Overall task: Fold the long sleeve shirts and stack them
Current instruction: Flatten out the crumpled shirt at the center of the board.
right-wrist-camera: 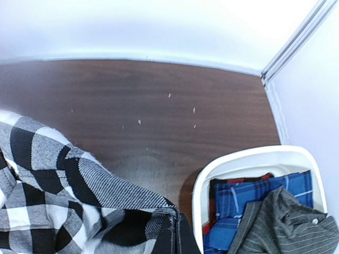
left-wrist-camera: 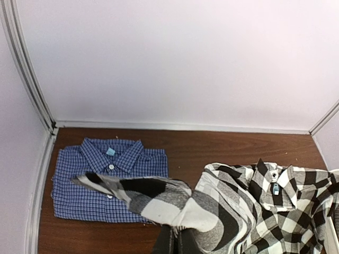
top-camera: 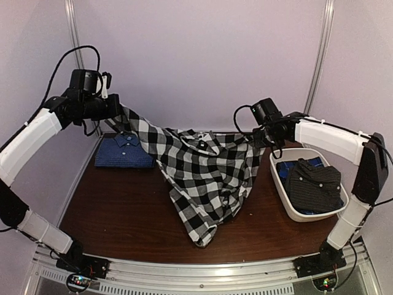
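Two arms held the black-and-white checked shirt [top-camera: 202, 178] strung between them above the worktop [top-camera: 123, 215]. The left end effector [top-camera: 115, 109] was clamped on a bunch of cloth at one side and the right end effector [top-camera: 261, 140] was pinched shut on the other. Which part of the garment each gripped could not be told. The collar sagged in the middle and the lower half trailed on the wood. A blue shirt [top-camera: 124, 151] lay folded, collar up, at the back left. A charcoal shirt [top-camera: 316, 181] sat crumpled in the white basket [top-camera: 307, 216] at the right, over some blue plaid cloth.

The step in hand appeared to be spreading the checked shirt flat for folding. Done well, that would call for drawing the two grips apart until the slack between them went taut. The arms would then lower evenly so the hem settled first without bunching, clear of the folded blue shirt and the basket rim.
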`<state>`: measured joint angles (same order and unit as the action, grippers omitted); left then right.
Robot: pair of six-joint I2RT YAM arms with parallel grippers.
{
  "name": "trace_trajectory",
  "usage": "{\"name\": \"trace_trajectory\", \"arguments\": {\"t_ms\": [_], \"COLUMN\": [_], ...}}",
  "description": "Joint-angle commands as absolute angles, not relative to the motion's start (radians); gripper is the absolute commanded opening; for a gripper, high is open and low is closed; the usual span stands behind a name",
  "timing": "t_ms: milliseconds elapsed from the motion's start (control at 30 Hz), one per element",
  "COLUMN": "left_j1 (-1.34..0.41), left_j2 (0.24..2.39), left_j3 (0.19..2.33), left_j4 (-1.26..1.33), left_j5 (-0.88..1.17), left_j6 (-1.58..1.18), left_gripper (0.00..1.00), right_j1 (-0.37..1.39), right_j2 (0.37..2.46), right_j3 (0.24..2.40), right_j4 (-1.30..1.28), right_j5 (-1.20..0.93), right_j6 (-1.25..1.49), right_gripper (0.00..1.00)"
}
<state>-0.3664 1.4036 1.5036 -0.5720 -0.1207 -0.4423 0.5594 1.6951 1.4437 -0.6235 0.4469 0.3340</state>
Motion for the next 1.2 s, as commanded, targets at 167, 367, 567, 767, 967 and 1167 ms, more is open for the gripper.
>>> {"name": "trace_trajectory", "arguments": {"t_ms": [167,367,567,767,967,1167], "left_j1": [-0.36,-0.36,-0.36,-0.361,-0.279,-0.16], "left_j2": [1.235,1.133,1.092,1.179,1.428,1.637], "left_j3": [1.728,1.819,1.945,2.063,2.059,1.722], "left_j4": [-0.584,-0.609,-0.646,-0.727,-0.853,-0.715], "left_j5": [-0.15,-0.122,-0.092,-0.164,-0.169,-0.03], "left_j6": [-0.265,-0.218,-0.208,-0.224,-0.253,-0.324], "left_gripper": [0.0,0.0,0.0,0.0,0.0,0.04], "right_j1": [0.548,0.548,0.547,0.547,0.457,0.352], "right_j2": [1.393,1.23,1.178,1.269,1.523,1.807], "right_j3": [1.566,1.598,1.724,1.862,1.875,1.75], "right_j4": [-0.521,-0.47,-0.529,-0.616,-0.654,-0.564], "right_j5": [0.553,0.39,0.275,0.204,0.084,0.002], "right_j6": [0.116,0.013,-0.02,-0.02,0.0,0.108], "right_gripper": [0.0,0.0,0.0,0.0,0.0,0.19]}}
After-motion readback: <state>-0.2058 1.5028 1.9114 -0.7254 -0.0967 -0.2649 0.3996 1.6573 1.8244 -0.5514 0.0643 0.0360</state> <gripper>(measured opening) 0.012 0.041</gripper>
